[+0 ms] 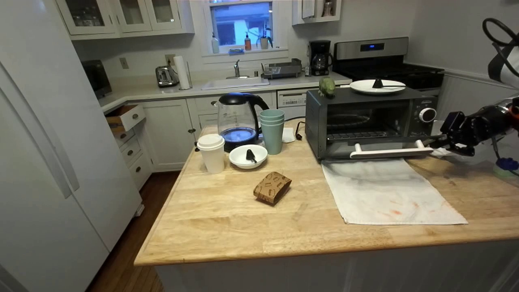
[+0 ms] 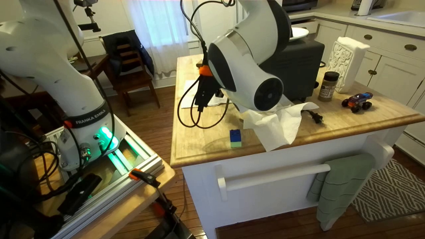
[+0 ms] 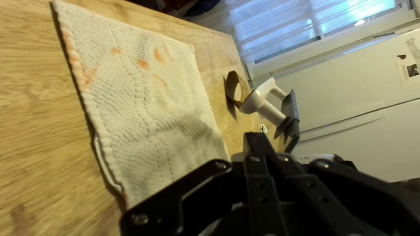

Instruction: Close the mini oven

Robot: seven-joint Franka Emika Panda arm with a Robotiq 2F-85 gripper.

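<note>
The mini oven [image 1: 367, 117] stands on the wooden island with its glass door [image 1: 336, 150] dropped open toward the front. The white bar handle [image 1: 391, 152] sits along the door's outer edge. In the wrist view the handle [image 3: 270, 109] and the dark door edge [image 3: 291, 113] show at the right, beyond the fingers. My gripper [image 1: 434, 142] is at the right end of the handle, low beside the door; I cannot tell whether it touches. In the wrist view the gripper [image 3: 259, 142] has its fingertips together with nothing seen between them. An exterior view shows the oven's dark casing [image 2: 295, 69] partly behind the arm.
A stained white cloth [image 1: 389, 194] lies in front of the oven. A white plate [image 1: 377, 86] and a green object [image 1: 327, 86] sit on top of it. A crumpled paper towel [image 2: 279, 126] and a blue-green block [image 2: 235, 137] lie near the arm. A kettle [image 1: 239, 121] stands left of the oven.
</note>
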